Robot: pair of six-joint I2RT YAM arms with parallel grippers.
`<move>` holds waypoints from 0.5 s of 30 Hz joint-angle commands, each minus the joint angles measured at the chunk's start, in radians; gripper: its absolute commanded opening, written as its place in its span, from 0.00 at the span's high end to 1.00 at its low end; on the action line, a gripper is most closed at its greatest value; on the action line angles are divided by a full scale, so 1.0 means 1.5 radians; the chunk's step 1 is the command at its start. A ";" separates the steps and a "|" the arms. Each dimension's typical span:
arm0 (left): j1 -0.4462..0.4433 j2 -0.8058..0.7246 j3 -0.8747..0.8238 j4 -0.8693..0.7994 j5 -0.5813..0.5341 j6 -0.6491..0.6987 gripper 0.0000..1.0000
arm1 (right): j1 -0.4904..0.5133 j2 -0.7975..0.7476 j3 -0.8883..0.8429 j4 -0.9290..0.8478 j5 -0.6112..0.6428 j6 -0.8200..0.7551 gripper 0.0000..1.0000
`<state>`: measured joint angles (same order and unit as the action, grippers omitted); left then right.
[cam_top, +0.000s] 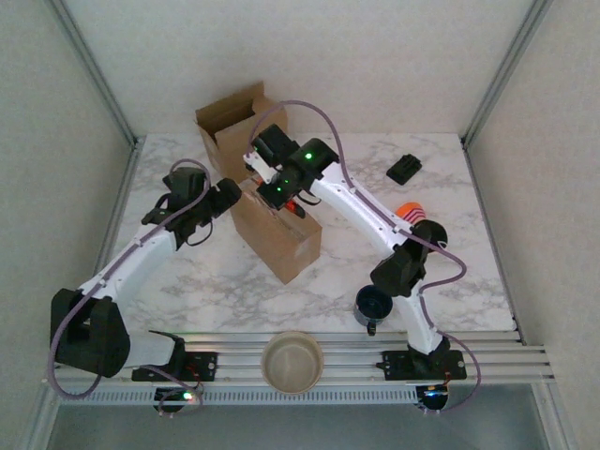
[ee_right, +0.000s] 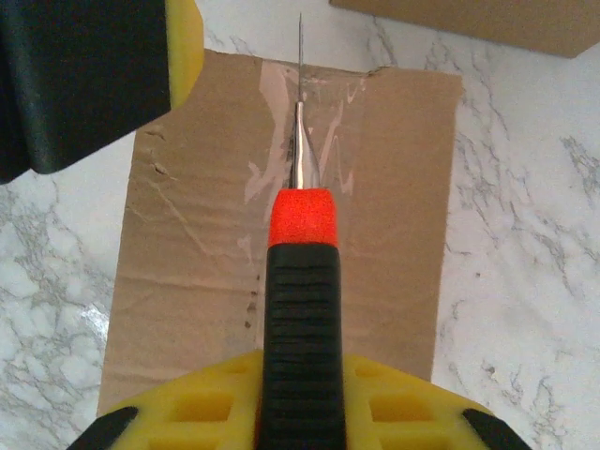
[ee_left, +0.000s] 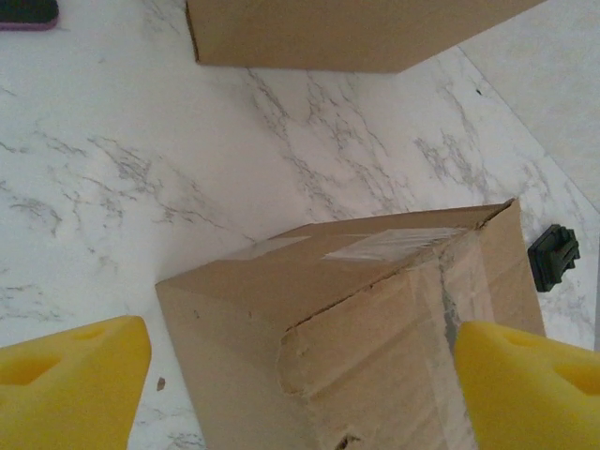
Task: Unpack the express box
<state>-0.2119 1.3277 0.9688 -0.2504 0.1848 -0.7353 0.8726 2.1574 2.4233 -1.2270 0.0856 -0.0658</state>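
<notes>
1. Two cardboard boxes stand on the marble worktop (cam_top: 450,262). The taped express box (cam_top: 279,239) is in the middle, and an open box (cam_top: 230,127) with its flaps up is just behind it.
2. The left fingers (ee_left: 70,380) are spread wide, one on each side of the express box's upper edge. I cannot tell whether they touch the cardboard.
3. The right fingers (ee_right: 220,375) pinch a craft knife (ee_right: 300,281) with a ribbed black handle and a red collar. Its thin blade lies over the clear tape (ee_right: 309,103) along the box's top.
4. A small black block (cam_top: 405,169) lies at the far right.
5. An orange-and-white object (cam_top: 410,212) sits beside the right arm.
6. A dark blue mug (cam_top: 372,305) stands near the right arm's base.
7. A beige bowl (cam_top: 292,361) rests at the near edge between the two bases.
</notes>
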 commanded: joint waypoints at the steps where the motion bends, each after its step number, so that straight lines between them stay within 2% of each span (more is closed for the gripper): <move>1: 0.006 0.010 -0.016 0.026 0.026 -0.008 0.19 | 0.011 0.027 0.042 -0.019 0.011 0.010 1.00; 15: 0.005 0.043 -0.034 0.064 0.034 -0.010 0.21 | 0.014 0.074 0.071 -0.023 0.019 0.034 1.00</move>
<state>-0.2119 1.3785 0.9379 -0.1818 0.2195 -0.7380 0.8845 2.2601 2.4901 -1.2449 0.0895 -0.0330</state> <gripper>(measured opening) 0.793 0.202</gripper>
